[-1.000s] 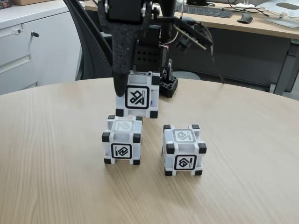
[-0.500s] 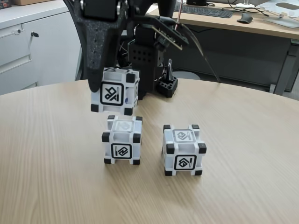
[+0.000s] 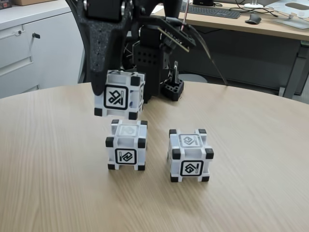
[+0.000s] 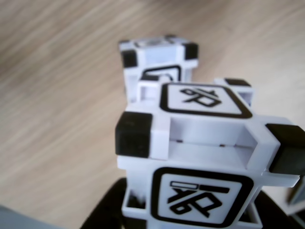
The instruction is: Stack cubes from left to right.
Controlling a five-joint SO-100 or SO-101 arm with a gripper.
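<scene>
I am holding one cube (image 3: 118, 95) up in the air, and my gripper (image 3: 119, 92) is pinching it from its two sides. In the fixed view my black finger (image 3: 99, 53) comes down on the left side of this cube, and the cube is tipped a little. It hangs just above the second cube (image 3: 126, 145), a bit to the left of it, and I cannot tell if the two touch. The second cube sits flat on the round wooden table (image 3: 58, 183). The third cube (image 3: 189, 154) sits on the table too, just to the right of the second one, with a gap between them. In the wrist view the cube I hold (image 4: 205, 162) is big and close, and the cube on the table (image 4: 157, 59) peeks out behind its top edge. Behind my arm there is a small black block with holes (image 3: 174, 89) on the table.
</scene>
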